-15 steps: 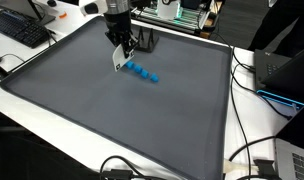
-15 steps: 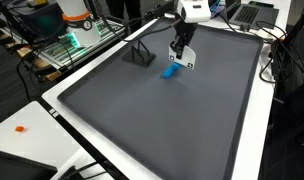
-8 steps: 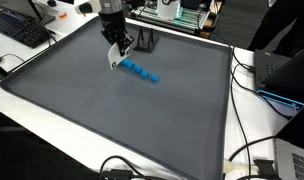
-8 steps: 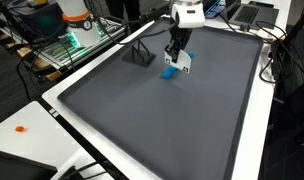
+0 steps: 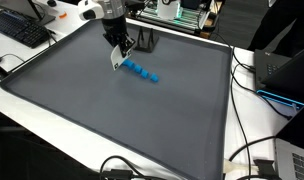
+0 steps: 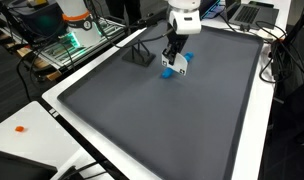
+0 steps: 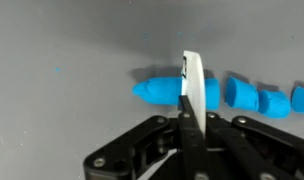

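Inspecting the wrist view, we find the jaws closed on a thin white piece (image 7: 189,85), held edge-on between them. We record that it stands across a row of blue pieces (image 7: 157,92), over the pointed end piece; whether the two touch we cannot tell. In both exterior views we see the blue pieces (image 5: 142,72) (image 6: 168,71) lying on the grey mat (image 5: 112,125) that covers the bench (image 5: 244,110), toward the mat's far side and near a black stand (image 5: 145,42).
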### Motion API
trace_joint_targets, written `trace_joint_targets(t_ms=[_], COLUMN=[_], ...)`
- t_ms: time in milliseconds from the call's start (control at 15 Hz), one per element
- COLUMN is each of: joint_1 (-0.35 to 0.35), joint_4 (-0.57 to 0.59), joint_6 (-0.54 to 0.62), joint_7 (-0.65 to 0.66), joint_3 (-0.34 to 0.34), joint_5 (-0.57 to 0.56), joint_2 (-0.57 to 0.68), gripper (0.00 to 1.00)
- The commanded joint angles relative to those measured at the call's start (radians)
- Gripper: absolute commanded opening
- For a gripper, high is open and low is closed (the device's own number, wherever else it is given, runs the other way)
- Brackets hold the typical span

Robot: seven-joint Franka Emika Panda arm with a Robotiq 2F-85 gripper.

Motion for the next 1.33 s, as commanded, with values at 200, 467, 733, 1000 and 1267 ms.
trace_joint_targets(t_ms=[200,467,733,1000,1267], joint_1=[-0.015,-0.016,-0.018,-0.04,-0.036], joint_4=[-0.038,-0.058,-0.068,-0.065,-0.066], joint_6=[0.042,0.065,0.09,0.087,0.081], joint_7=[-0.049,-0.053,-0.058,-0.094,-0.087], joint_3=[0.021,0.023,0.028,0.063,0.05], joint_5=[0.023,0.028,0.036,0.124,0.111], joint_2=[0.032,0.042,0.049,0.048,0.036], gripper=[0.01,0.01,0.01,0.01,0.01])
